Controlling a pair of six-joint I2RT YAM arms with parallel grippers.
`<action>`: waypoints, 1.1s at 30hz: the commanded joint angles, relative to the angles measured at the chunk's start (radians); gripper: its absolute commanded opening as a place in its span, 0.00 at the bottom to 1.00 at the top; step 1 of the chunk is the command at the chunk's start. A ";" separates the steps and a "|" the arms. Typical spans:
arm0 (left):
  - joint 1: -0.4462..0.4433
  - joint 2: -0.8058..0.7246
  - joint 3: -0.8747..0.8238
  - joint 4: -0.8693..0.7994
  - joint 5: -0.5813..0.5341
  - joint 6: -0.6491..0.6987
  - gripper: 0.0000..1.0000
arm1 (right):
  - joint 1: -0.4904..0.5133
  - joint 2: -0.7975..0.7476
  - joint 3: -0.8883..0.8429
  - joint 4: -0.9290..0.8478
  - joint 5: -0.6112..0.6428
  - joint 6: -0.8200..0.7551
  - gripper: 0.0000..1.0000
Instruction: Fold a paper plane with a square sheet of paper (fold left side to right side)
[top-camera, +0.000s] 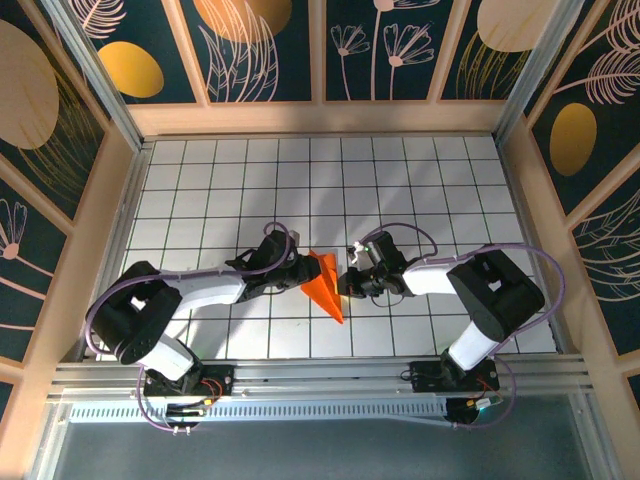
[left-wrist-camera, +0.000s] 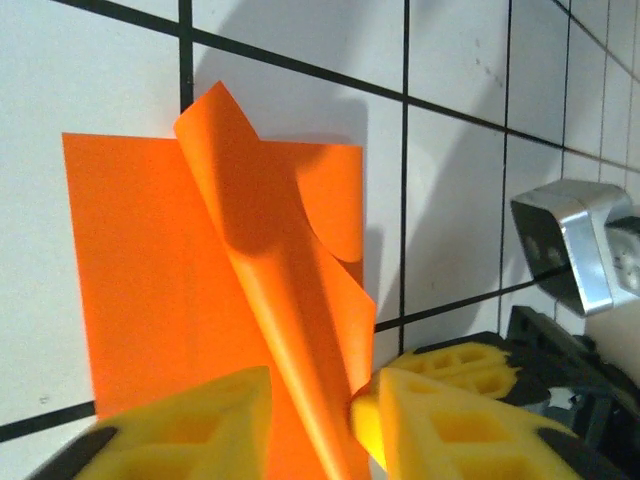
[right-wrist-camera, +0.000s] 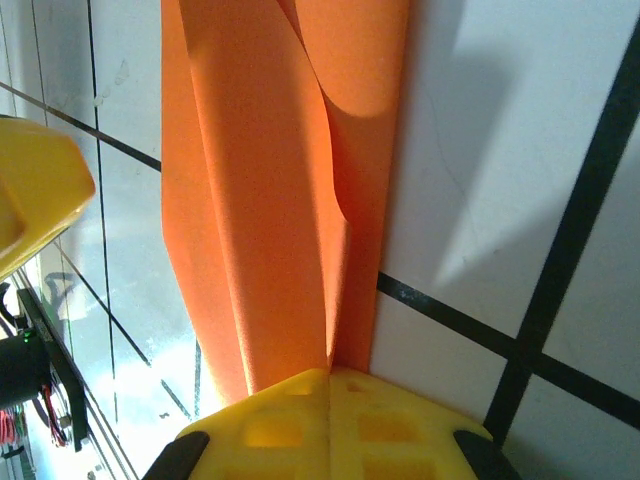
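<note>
On the white tiled table, the orange paper lies in the middle between your two arms. It is partly folded, and one flap stands up. Your left gripper is a little open, with that flap in the gap. Your right gripper is shut, its tip at the paper's edge. If the left one tugs hard, I think the thin paper may slide, crumple or tear.

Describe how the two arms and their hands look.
Both the left arm and right arm have white link shells between bulky black joints, with a lilac cable looping along each. The left hand and right hand carry blunt yellow fingers with moulded lattice pockets and black bases.
</note>
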 joint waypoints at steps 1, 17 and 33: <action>-0.002 0.027 0.033 0.034 0.052 0.020 0.19 | 0.016 0.045 -0.019 -0.055 0.077 -0.018 0.00; -0.002 0.217 0.033 0.214 0.176 0.035 0.04 | 0.032 0.070 -0.018 -0.077 0.107 -0.018 0.00; -0.003 0.239 -0.002 0.182 0.123 0.041 0.03 | 0.036 0.080 -0.011 -0.113 0.134 -0.037 0.00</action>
